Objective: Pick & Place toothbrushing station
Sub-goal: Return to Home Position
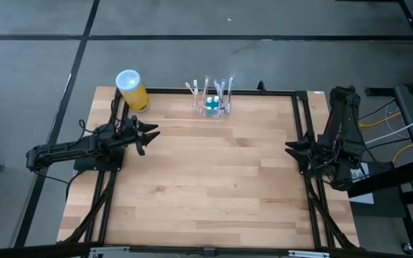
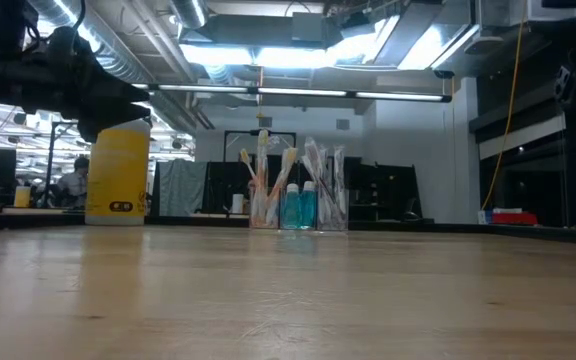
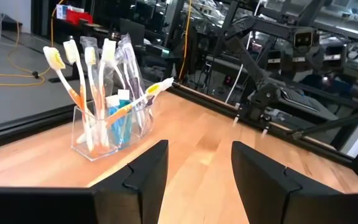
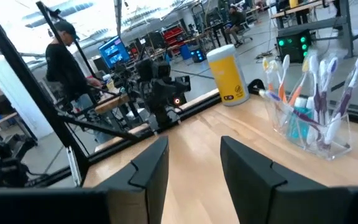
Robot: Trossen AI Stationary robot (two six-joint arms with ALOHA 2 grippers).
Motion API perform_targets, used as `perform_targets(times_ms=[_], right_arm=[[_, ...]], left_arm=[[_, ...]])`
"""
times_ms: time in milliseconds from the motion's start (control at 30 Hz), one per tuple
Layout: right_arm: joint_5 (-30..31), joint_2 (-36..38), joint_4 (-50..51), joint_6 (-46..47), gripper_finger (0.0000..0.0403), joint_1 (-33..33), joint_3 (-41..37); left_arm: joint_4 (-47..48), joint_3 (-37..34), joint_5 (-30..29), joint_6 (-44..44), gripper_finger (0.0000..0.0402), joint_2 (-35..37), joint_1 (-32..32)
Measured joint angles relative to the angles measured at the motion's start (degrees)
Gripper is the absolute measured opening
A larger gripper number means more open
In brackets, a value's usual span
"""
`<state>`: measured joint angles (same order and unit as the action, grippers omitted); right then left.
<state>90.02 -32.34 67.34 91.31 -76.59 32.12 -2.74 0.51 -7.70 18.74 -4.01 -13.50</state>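
The wide wooden table (image 1: pixel 206 193) fills the view from above, with an arm at each side of it. The left arm (image 1: pixel 70 152) lies low along the left edge. Its left gripper (image 1: pixel 151 133) points in toward the middle, fingers (image 3: pixel 145 171) spread apart with nothing between them. The right arm (image 1: pixel 339 136) is folded up at the right edge, right gripper (image 1: pixel 291 149) facing inward. Its fingers (image 4: pixel 148 165) are parted too and just as empty (a person (image 4: pixel 64 59) in dark clothes and a cap stands in the room beyond).

At the far edge, toward the left corner, the yellow canister (image 1: pixel 133 91) stands upright with its white top. To its right, well apart, near the middle of that far edge, sits the toothbrushing station (image 1: pixel 213 107). It is clear, low-walled, upright on the wood and well away from both grippers.

Toothbrushes (image 3: pixel 73 81) stand bristles-up inside it, their white and orange handles leaning. One orange toothbrush (image 3: pixel 135 102) tilts out over the rim. Smallest of all are two blue bottles (image 3: pixel 120 121) tucked among the handles.
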Motion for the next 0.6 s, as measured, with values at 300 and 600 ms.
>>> perform_targets(times_ms=[300,600], right_arm=[[-0.11,0.00,-1.66,15.75,0.0148,-3.09,-12.64],[-0.67,5.79,-18.49,-3.65,0.0148,0.85,-15.94]], left_arm=[[-0.01,0.00,-0.07,0.02,0.0171,0.00,0.00],[-0.02,0.00,-0.09,0.02,0.0171,0.00,0.00]])
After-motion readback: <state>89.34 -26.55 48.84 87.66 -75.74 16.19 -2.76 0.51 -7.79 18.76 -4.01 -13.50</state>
